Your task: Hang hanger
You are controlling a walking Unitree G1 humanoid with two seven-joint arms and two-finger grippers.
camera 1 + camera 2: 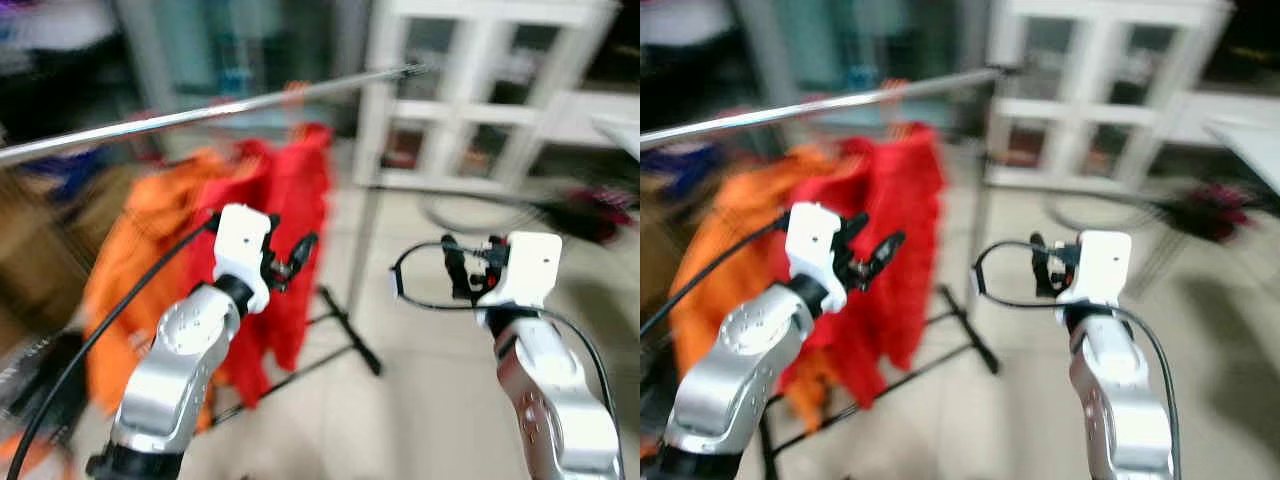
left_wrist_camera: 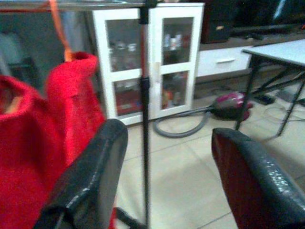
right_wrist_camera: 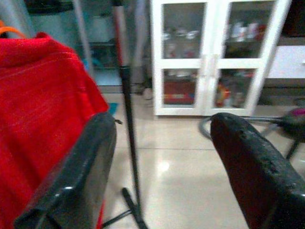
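A tiled floor (image 1: 440, 400) and white cabinet (image 1: 480, 90) filled the background. The red garment (image 1: 295, 220) already hung on the rail (image 1: 200, 115), upper left. Left gripper (image 1: 290, 262) and right gripper (image 1: 462, 270) hovered apart, empty; best to back away slowly, clear of the pole (image 2: 144, 119).

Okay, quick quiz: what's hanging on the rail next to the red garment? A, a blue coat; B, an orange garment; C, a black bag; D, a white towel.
B: an orange garment hangs from the rail just beside the red garment, on the robot's left of it, while the left gripper and right gripper are raised in front with fingers apart, holding nothing.
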